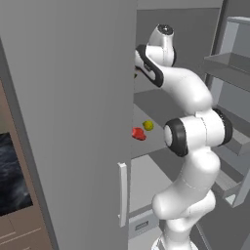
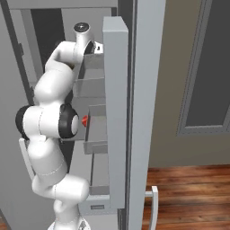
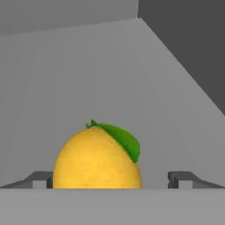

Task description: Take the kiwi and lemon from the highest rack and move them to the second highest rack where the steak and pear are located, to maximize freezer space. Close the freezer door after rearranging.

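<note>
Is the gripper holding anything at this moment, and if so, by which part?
Nothing is held. The gripper is open, its fingertips standing wide on either side of the lemon, with a clear gap on the right side; it has not closed on the fruit.

Arm raised, bent, reaching forward; claw (image 3: 112,179) wide apart, empty.
</note>
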You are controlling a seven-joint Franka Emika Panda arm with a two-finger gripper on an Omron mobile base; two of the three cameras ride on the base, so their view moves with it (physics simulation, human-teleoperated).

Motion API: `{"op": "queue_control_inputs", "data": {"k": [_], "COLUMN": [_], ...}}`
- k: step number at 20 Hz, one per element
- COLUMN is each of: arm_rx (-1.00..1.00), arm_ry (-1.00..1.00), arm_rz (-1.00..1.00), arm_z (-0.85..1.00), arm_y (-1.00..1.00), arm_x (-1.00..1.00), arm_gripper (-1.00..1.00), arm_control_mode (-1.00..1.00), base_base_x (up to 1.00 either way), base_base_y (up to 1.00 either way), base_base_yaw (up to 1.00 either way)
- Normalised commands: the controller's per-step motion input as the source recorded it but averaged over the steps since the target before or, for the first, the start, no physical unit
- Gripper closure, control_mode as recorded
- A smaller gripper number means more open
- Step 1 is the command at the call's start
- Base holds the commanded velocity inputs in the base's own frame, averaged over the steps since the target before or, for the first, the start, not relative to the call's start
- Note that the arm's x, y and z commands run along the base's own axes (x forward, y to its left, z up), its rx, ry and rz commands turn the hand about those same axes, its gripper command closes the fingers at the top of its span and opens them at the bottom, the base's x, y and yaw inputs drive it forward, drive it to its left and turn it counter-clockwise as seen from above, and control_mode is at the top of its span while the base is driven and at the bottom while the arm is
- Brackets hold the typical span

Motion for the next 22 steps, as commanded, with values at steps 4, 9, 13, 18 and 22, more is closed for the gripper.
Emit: {"op": "queue_control_inputs", "data": {"k": [4,9,13,18,22], "arm_rx": [0.00,-0.01,0.00,-0.01,0.00], "arm_ry": [0.00,0.00,0.00,-0.29,-0.48], "arm_rz": [0.00,0.00,0.00,0.00,0.00], "arm_z": [-0.05,-0.21,-0.29,-0.17,-0.07], "arm_y": [0.04,0.20,0.16,0.00,0.00], "arm_x": [0.29,0.06,-0.01,-0.57,-1.00], "arm_gripper": [-1.00,1.00,1.00,1.00,1.00], "arm_control_mode": [-1.00,-1.00,-1.00,-1.00,-1.00], "base_base_x": [0.00,0.00,0.00,0.00,0.00], "base_base_y": [0.00,0.00,0.00,0.00,0.00], "base_base_yaw": [0.00,0.00,0.00,0.00,0.00]}}
